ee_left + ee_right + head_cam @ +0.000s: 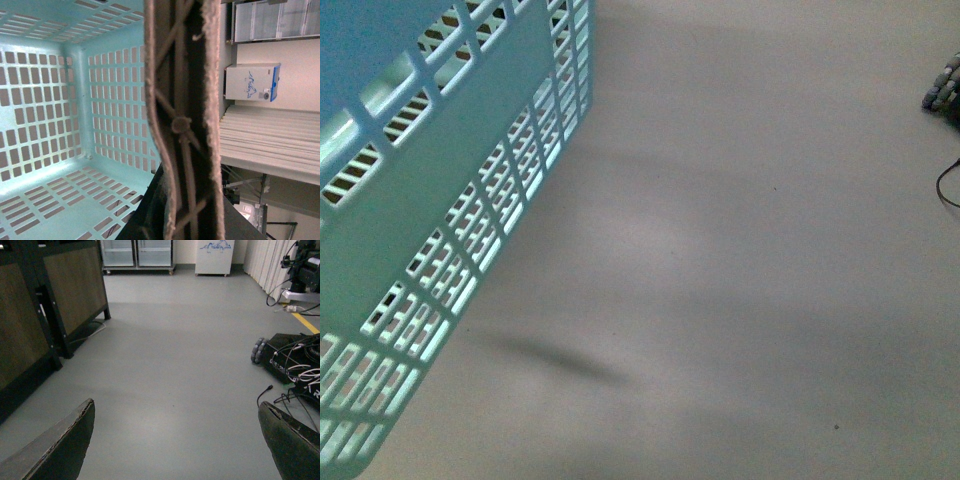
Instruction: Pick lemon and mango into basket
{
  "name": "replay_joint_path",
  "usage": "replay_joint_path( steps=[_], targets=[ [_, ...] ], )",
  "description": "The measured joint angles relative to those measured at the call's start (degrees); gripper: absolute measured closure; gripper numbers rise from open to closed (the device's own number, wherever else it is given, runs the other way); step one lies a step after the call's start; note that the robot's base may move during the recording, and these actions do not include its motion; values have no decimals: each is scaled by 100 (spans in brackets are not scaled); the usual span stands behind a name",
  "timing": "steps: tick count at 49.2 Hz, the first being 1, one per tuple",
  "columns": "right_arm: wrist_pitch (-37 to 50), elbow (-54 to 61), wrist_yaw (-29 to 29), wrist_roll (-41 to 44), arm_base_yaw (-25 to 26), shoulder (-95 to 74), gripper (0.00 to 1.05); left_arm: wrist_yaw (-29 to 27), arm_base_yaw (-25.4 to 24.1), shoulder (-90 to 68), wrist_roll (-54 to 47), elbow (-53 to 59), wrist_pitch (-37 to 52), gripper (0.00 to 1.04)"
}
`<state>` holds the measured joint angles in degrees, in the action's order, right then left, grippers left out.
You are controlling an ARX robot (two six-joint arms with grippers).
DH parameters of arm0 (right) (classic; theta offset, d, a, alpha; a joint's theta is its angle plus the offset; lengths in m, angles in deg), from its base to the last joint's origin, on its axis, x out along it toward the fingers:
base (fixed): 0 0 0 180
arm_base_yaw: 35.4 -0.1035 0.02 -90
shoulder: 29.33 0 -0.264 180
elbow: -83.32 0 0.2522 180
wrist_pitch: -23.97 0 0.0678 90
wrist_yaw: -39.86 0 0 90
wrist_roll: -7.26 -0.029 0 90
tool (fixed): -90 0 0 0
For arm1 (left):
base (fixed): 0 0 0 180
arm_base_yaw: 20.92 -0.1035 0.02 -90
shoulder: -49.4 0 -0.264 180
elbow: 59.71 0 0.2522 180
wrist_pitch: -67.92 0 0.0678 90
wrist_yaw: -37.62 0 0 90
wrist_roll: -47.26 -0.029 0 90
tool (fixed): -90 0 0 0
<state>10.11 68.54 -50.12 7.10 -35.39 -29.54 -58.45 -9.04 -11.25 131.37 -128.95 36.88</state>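
The light turquoise basket [430, 200] hangs tilted at the left of the front view, above the grey floor. In the left wrist view its slotted inside [60, 125] holds no fruit, and its brown handle [182, 115] runs straight through the picture. My left gripper [182, 220] is shut on that handle. My right gripper [175, 440] is open, its two dark fingers [60, 450] wide apart over bare floor with nothing between them. The lemon and the mango are out of view.
A wheeled robot base with loose cables [292, 362] stands on the floor to the right, its wheel showing at the edge [942, 88]. Dark wood-panelled shelving [45, 305] lines one side. Glass-door fridges [136, 254] and a white cabinet [214, 255] stand far off.
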Motion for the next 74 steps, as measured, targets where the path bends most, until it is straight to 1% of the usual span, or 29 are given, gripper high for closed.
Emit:
replay_joint_path(
  steps=[74],
  targets=[
    [2,0,0,0,0,-2,9,2,0,0,4,0,0,99]
  ],
)
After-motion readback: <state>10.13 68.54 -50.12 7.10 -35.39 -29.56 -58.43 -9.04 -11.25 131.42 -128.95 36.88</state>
